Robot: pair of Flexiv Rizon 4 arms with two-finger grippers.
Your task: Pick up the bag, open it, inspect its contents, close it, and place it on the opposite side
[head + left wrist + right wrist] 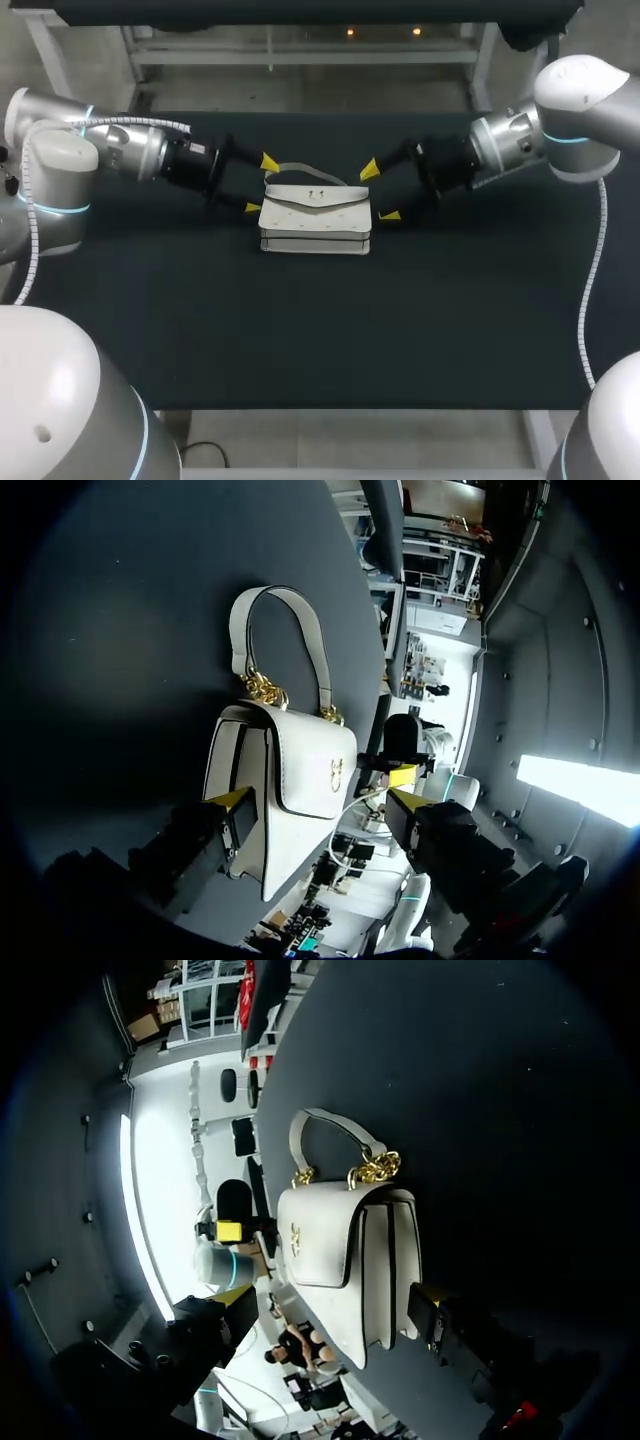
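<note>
Dark bench (320, 340), matte cloth top, both arms coming in from the sides. White bag (315, 218) sits flat on it, approx. dead centre, not lifted. Its handle (300, 168) lies over toward 12 o'clock, joined on by gold chain links (262, 688). Flap (318, 197) is down over the front and the small gold clasp (336, 773) looks seated, so bag reads as closed.

Left hand (260, 185) is at the bag's 9 o'clock, fingers spread wide and grasping nothing. One yellow tip is just beside the bag's end near the handle root, the other by the end wall; can't tell if either tip touches. Right hand (379, 192) mirrors it at 3 o'clock, likewise spread and released, tips flanking that end w/o pinching.

Progress, my read: v. early. Nothing in view shows pickup done, contents aren't visible, and the bag is mid-bench, not off to either side. Left to do: grip and lift, undo the flap, look inside, shut it, then set it down on the opposite side. Both hands look staged for the first grab, prob. one on each end.
</note>
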